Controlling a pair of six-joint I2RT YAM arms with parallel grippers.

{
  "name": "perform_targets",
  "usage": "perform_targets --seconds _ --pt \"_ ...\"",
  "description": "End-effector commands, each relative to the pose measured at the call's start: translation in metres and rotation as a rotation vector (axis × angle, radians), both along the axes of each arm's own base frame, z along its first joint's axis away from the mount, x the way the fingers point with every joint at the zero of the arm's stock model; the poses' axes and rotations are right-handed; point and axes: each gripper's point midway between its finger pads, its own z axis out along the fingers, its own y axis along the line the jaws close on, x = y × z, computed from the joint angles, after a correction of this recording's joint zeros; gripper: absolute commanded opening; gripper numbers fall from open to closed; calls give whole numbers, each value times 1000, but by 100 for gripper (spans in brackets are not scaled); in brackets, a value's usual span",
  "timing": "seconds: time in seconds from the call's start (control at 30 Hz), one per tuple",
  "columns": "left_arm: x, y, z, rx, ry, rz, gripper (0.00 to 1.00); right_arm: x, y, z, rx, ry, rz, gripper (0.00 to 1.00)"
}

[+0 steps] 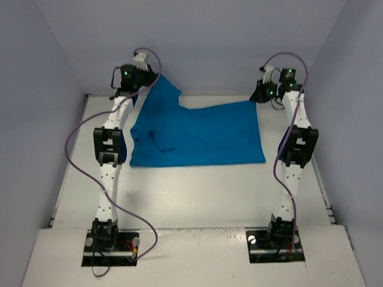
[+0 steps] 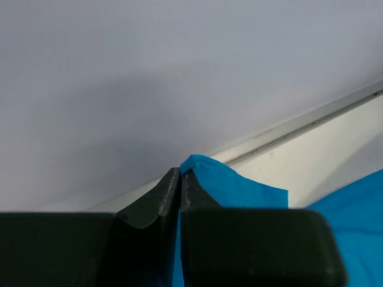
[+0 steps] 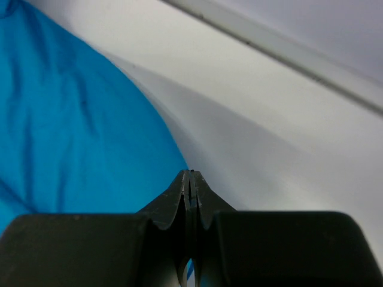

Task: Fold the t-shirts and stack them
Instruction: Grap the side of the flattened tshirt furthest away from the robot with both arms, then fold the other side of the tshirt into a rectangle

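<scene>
The teal-blue t-shirt (image 1: 197, 134) lies spread on the white table (image 1: 197, 191), with its far left part pulled up off the surface. My left gripper (image 1: 145, 81) is at that raised corner, shut on a peak of the cloth. In the left wrist view the t-shirt (image 2: 251, 191) pokes out just past the closed tips of the left gripper (image 2: 181, 171). My right gripper (image 1: 261, 94) is at the shirt's far right corner. In the right wrist view the right gripper (image 3: 190, 173) is shut at the edge of the t-shirt (image 3: 72, 131), and a blue sliver shows between its fingers.
Pale enclosure walls stand close on the left, right and back. A raised rail (image 2: 311, 119) runs along the table's far edge just beyond both grippers and shows again as the rail (image 3: 269, 54) in the right wrist view. Both arms stretch along the table's sides.
</scene>
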Motion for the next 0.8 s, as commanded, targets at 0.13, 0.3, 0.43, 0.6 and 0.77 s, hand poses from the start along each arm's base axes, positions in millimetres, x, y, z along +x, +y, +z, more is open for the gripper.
perform_targets --seconds 0.13,0.3,0.43,0.6,0.77 --pt "-59 30 125 37 -231 -88 0 -36 -19 96 -68 -211 59 0" --pt "-117 44 109 85 -172 -162 0 -67 -29 69 -153 -183 94 0" --pt "-183 49 64 154 -120 -260 0 -103 -43 30 -258 -126 125 0" --pt "-250 61 -11 210 44 -287 0 -136 -58 -30 -330 1 149 0" --pt "-282 68 -69 260 264 -287 0 -138 -61 -55 -326 78 143 0"
